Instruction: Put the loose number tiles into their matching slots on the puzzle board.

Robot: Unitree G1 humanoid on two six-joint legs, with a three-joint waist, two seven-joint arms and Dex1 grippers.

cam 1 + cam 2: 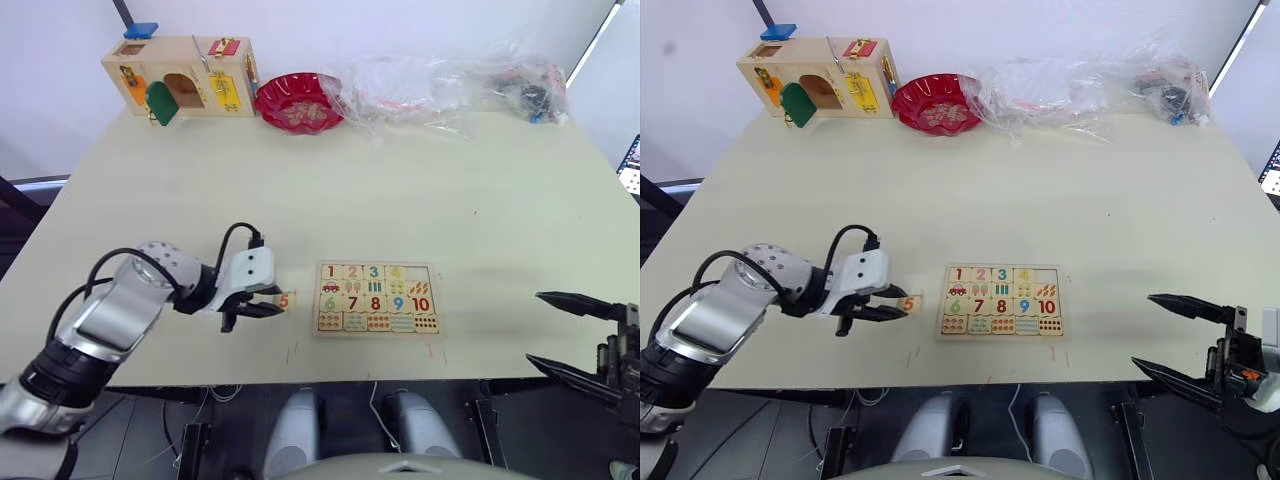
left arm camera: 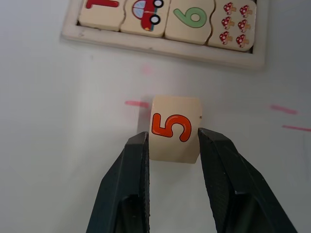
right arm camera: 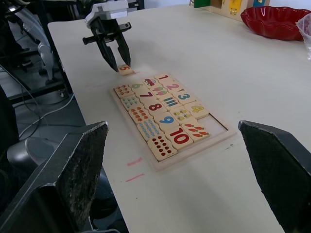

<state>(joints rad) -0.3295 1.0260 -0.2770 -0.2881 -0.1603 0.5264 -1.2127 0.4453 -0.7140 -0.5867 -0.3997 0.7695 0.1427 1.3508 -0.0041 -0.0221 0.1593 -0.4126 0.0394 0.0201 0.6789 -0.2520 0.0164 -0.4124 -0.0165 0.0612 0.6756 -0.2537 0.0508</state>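
- The left gripper [image 2: 172, 145] is closed on the 5 tile [image 2: 174, 128], pinching its two sides just above the table [image 1: 400, 190].
- That tile sits just left of the puzzle board [image 1: 377, 298].
- The board's one empty slot [image 3: 216, 121] lies beside the 4.
- The right gripper [image 1: 1185, 340] hangs wide open and empty, well to the right.

You face a wide, pale cream bench [image 1: 400, 190] that meets a plain white wall [image 1: 350, 25] at its far edge. Along that far edge stand a wooden latch box [image 1: 180, 75] with coloured doors, a red scalloped bowl [image 1: 300, 101] and crumpled clear plastic bags [image 1: 440, 85]. Dark floor [image 1: 140, 440] and loose cables [image 3: 36, 119] lie beneath the bench's near edge.
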